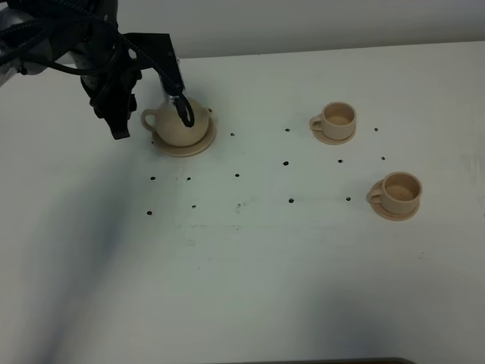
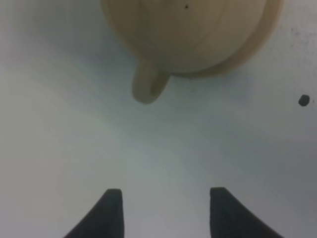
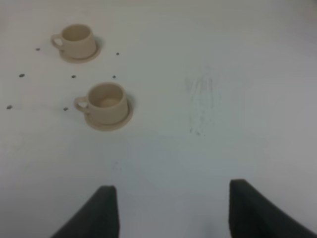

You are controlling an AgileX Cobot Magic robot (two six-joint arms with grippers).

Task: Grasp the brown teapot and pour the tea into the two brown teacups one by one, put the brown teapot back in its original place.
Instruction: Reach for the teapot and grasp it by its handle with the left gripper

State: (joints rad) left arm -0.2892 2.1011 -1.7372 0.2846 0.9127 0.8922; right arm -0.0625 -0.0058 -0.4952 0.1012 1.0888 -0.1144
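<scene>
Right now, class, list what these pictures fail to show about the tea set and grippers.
Lid of the brown teapot: left arm covers it in the exterior view; left wrist frame cuts it off.
The right gripper: outside the exterior view; only fingertips show.

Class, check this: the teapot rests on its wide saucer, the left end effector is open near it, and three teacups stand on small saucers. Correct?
Two teacups, not three: the far teacup and the near teacup, per the exterior high view. The teapot, wide saucer and open left end effector are right.
</scene>
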